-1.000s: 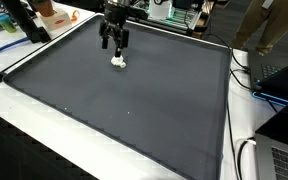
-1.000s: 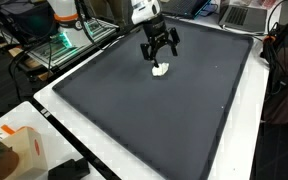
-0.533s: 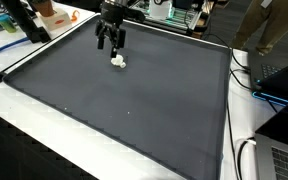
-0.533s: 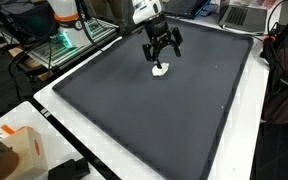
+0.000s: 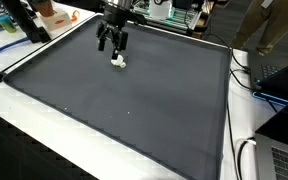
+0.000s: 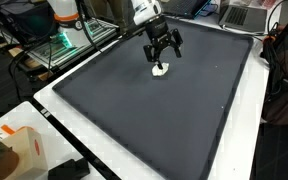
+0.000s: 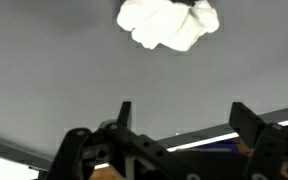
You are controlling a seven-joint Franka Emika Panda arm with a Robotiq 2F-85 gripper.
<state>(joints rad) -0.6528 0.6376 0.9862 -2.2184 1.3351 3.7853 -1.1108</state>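
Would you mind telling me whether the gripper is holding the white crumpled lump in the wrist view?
No, the white lump lies on the dark mat beyond the open gripper, clear of both fingertips.

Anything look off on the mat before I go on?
Nothing stands out. A small crumpled white wad lies on the dark mat near its middle, just below the open gripper and apart from it. The mat looks flat, with no spill or tear visible.
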